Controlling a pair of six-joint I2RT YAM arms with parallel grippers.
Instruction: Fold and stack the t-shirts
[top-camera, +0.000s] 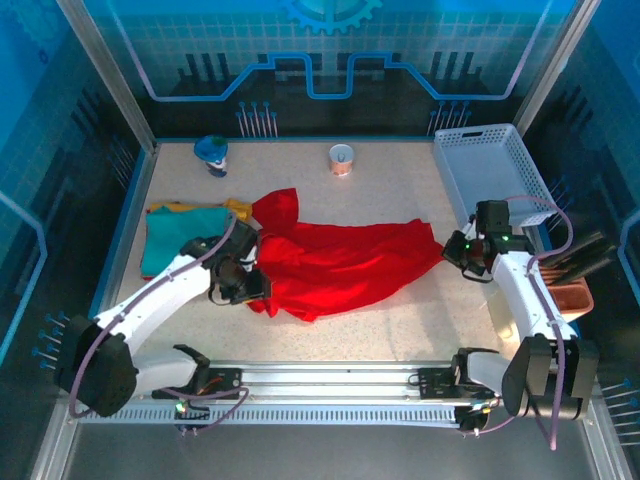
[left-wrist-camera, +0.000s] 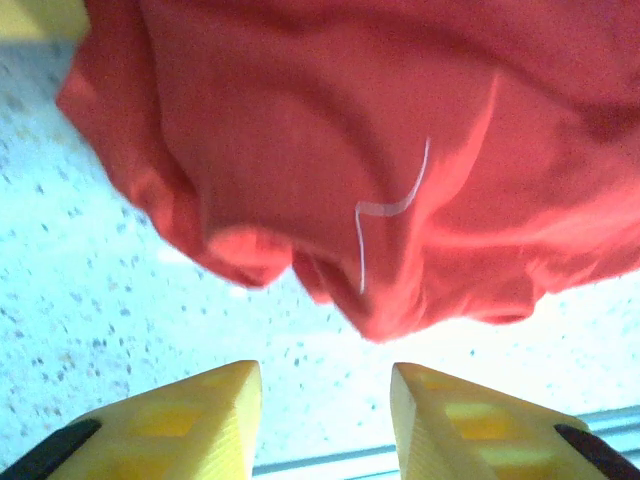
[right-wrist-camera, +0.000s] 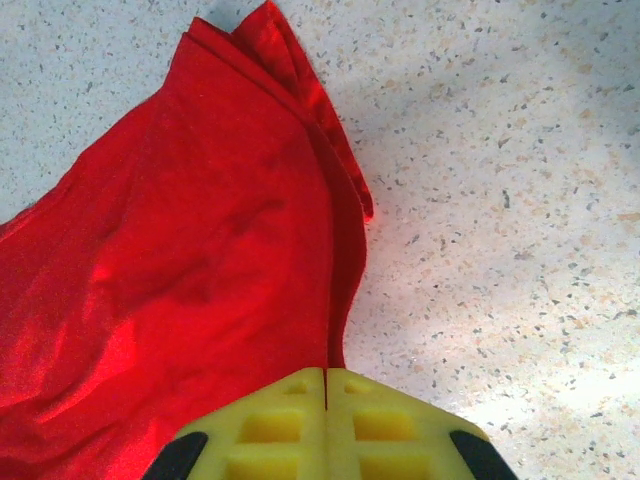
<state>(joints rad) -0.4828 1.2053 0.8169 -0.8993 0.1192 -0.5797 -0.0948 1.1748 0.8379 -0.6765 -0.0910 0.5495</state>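
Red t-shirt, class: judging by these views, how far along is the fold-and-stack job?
Done: teal t-shirt lies folded on the yellow-orange t-shirt. In hand: left gripper open beside the crumpled red t-shirt; right gripper shut at its edge. Left: folding and stacking the red one.

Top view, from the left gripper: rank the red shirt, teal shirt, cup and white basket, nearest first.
1. red shirt, right at the left gripper fingertips
2. teal shirt, just to its left
3. cup, back centre
4. white basket, back right
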